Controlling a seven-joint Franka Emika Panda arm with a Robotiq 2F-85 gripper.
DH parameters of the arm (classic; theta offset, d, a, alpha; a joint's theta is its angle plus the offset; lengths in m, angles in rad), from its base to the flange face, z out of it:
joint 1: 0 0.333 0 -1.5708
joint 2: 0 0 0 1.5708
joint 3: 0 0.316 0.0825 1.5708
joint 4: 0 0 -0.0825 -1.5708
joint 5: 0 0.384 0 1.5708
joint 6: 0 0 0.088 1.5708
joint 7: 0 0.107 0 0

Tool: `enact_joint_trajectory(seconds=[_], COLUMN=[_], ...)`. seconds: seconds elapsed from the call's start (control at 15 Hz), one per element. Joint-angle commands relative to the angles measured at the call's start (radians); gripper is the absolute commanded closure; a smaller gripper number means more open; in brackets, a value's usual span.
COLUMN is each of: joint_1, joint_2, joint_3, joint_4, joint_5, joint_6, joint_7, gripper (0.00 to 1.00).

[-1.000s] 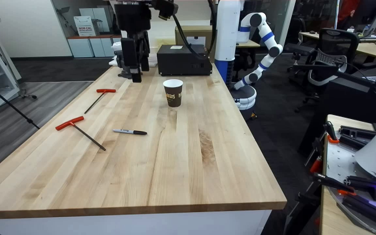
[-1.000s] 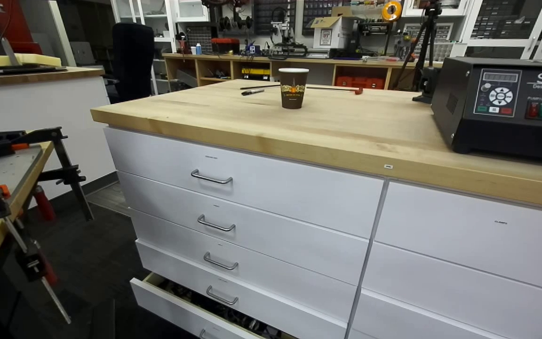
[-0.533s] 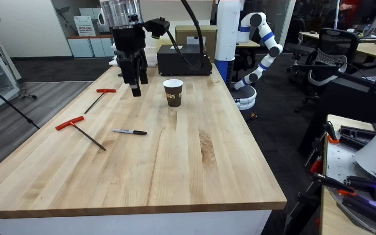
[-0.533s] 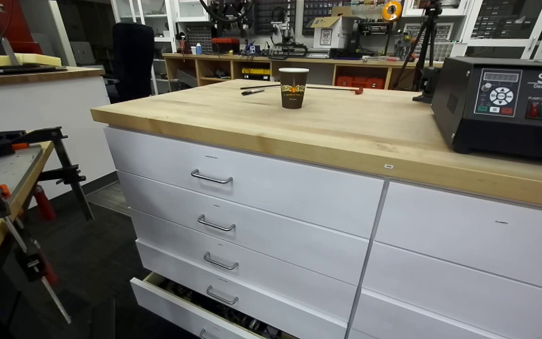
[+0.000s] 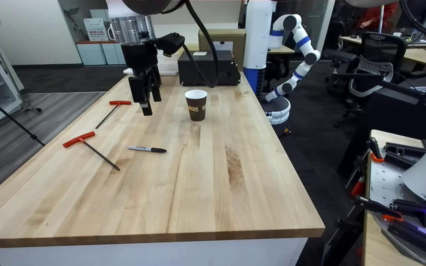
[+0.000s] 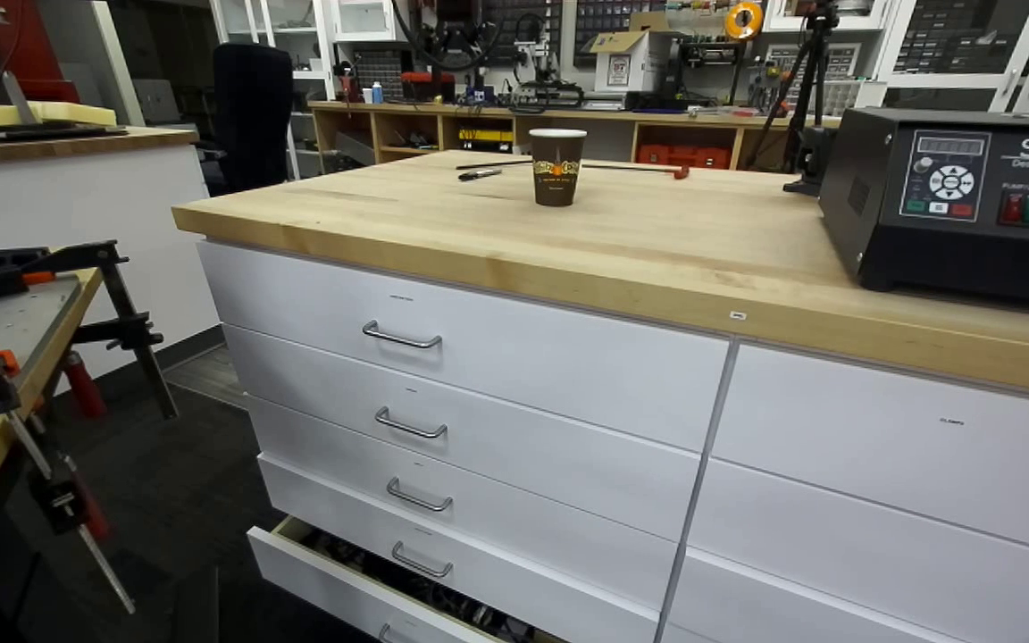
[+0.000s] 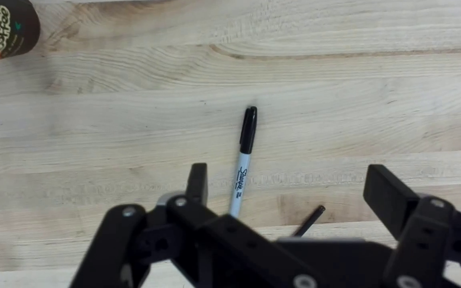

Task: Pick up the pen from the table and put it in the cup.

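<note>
- The desk carries the things spread out, which should leave room for grasping.
- The gripper hangs above the desk with its fingers wide apart, holding nothing; presumably this is to admit the pen.
- A red-handled tool lies flat, its shaft ending near the pen but not touching it; a careless descent could disturb it.
- The cup stands upright, mouth upward, well apart from the pen, so it seems ready for receiving it.
- The pen lies flat on the desk, not yet grasped. In the wrist view it runs across the closing direction, nearer to one finger, so a small correction may be needed.
</note>
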Motion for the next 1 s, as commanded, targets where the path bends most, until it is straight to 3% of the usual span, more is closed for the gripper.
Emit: enact_joint_trajectory(seconds=[0.0, 0.73, 0.93], joint_1=[0.017, 0.047, 0.038], joint_2=[0.097, 0.266, 0.283], joint_3=[-0.023, -0.033, -0.015], joint_4=[0.14, 0.332, 0.33], joint_5=[0.006, 0.013, -0.003], joint_6=[-0.056, -0.078, -0.077], joint_7=[-0.017, -0.033, -0.039], gripper=[0.0, 0.0, 0.0])
